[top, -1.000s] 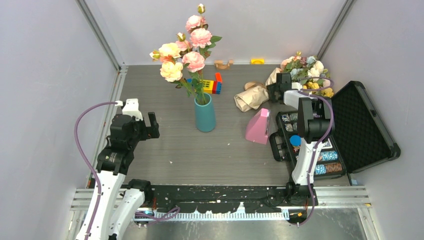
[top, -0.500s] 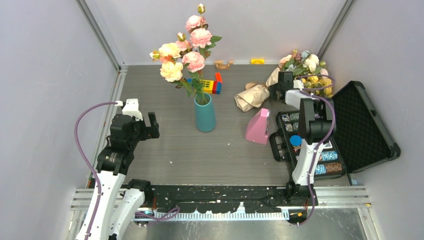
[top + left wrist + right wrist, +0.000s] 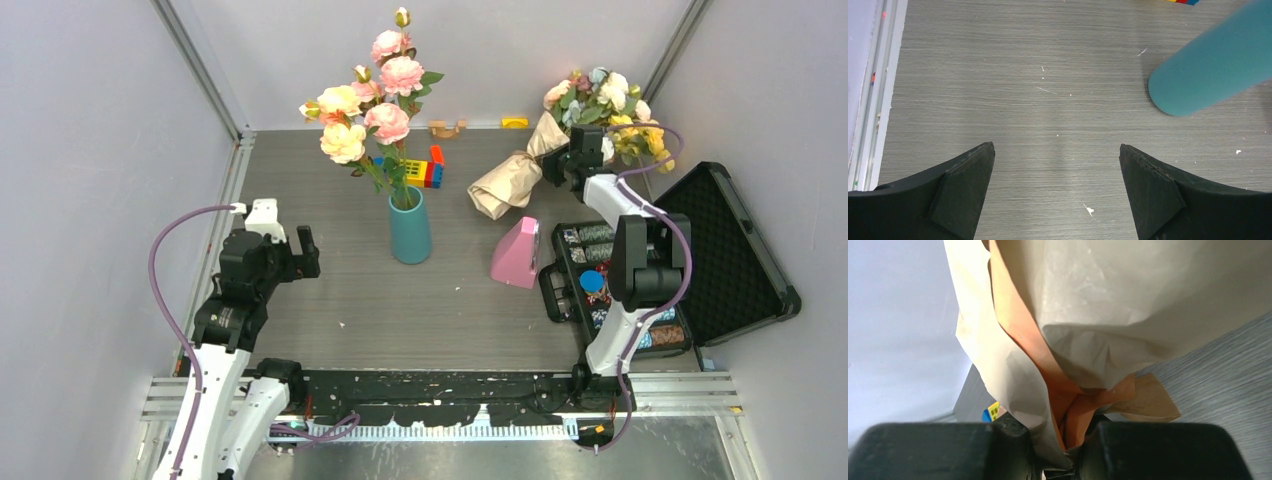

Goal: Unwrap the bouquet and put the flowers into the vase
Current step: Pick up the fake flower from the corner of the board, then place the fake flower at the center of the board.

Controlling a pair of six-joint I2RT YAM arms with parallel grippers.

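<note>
Where the right gripper pinches the bouquet, paper hides its stems.

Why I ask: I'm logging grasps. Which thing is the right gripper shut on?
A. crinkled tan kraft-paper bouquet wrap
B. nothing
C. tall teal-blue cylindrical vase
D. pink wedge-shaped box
A: the right wrist view shows the right gripper pinching the crinkled tan kraft-paper wrap of the bouquet between its fingers.
</note>
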